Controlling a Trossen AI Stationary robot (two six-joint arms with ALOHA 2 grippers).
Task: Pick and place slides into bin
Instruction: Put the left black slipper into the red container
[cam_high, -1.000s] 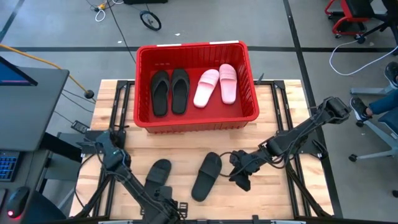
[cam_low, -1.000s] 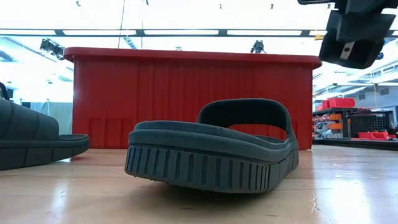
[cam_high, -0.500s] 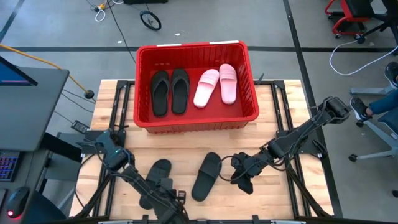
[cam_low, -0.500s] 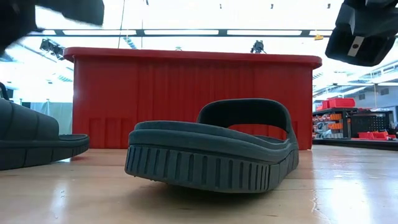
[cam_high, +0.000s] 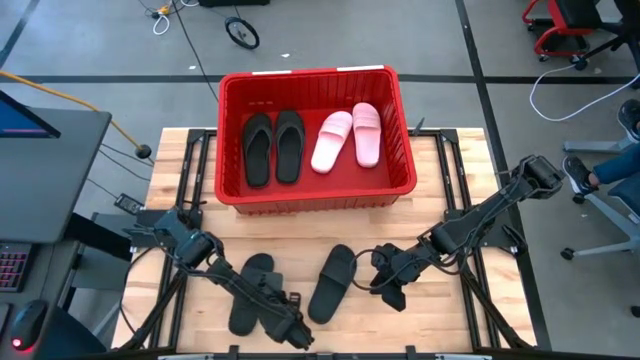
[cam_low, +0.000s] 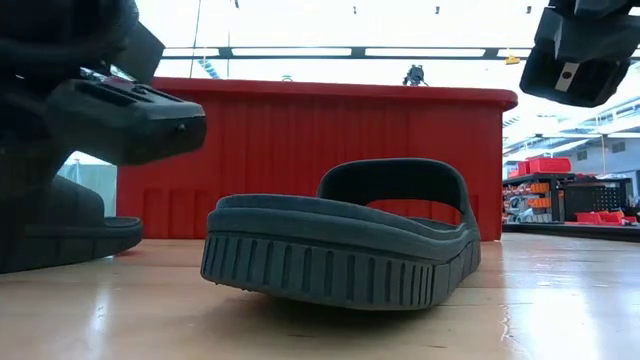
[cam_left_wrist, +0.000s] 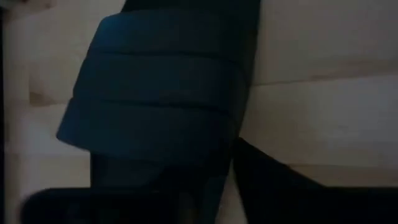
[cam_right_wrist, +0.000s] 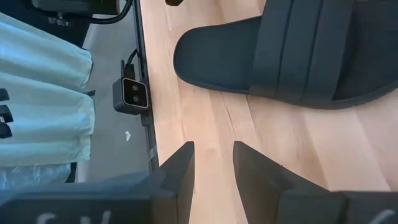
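Slides: four lie in the bin (cam_high: 228, 140), two black ones on the table; left gripper (cam_high: 285, 322), finger state untellable, hovers over one (cam_high: 246, 290), right gripper (cam_high: 392, 290), fingers parted, beside the other (cam_high: 332, 283).

A robotics lab or workshop: concrete floor (cam_high: 100, 40) strewn with cables (cam_high: 190, 40), wooden workbench (cam_high: 430, 190), ceiling strip lights (cam_low: 300, 51) (shelving beyond).

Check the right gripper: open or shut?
Open. The right gripper shows a gap of bare table between its fingers, with nothing held; the black slide lies just ahead.
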